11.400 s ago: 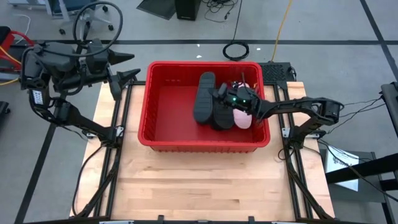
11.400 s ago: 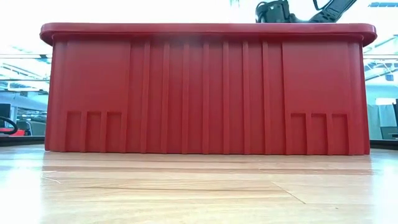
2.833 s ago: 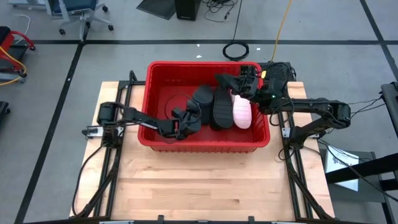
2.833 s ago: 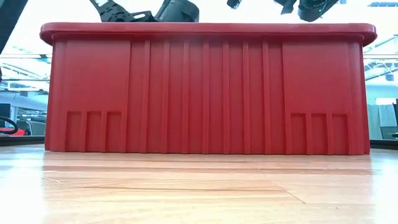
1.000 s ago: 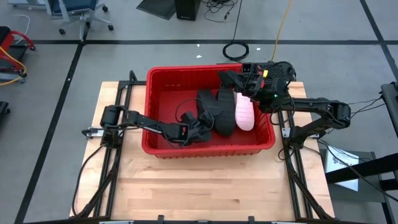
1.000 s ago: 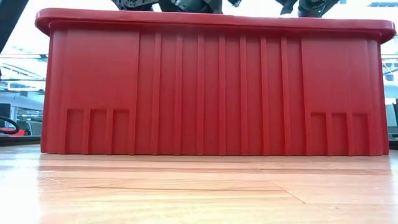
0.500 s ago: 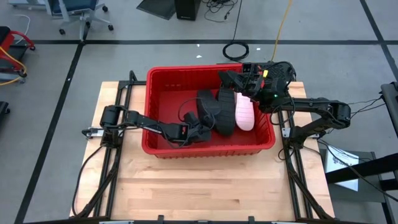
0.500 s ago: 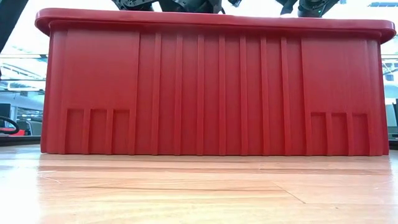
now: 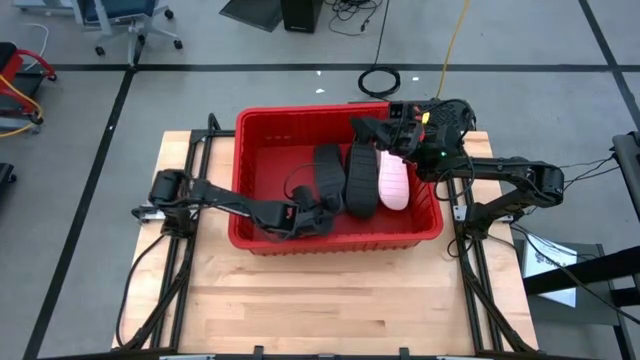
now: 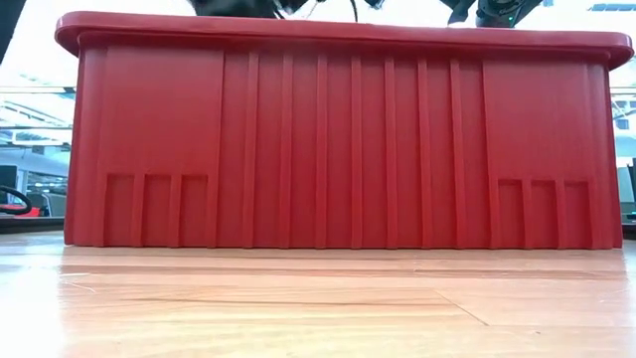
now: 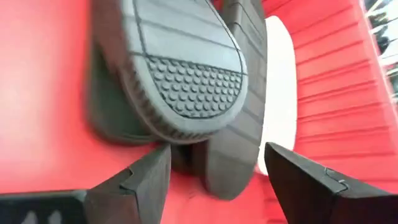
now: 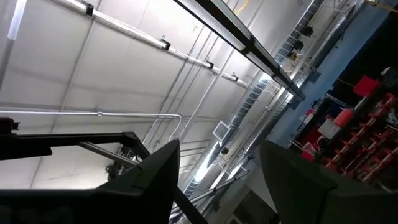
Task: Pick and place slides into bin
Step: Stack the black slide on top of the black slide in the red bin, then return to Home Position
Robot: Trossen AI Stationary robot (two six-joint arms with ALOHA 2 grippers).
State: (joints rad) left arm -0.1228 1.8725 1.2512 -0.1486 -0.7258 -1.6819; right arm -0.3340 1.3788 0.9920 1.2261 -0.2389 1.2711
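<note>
Fingers of the left gripper (image 11: 211,180) are gaping empty inside the bin (image 9: 262,243), releasing slides (image 11: 186,68); next calls for withdrawing.

The left arm reaches low from the table's left edge over the near left rim of the bin (image 9: 335,237), its forearm sloping down inside. The left gripper (image 9: 318,217) sits deep in the bin near the front wall, fingers (image 11: 140,180) spread apart with nothing between them, pointing toward the bin's far right. The right arm stretches from the right side, elbow out, wrist raised above the bin's far right corner. The right gripper (image 9: 370,131) hovers over that corner, tilted upward, its fingers (image 12: 158,171) parted and empty
</note>
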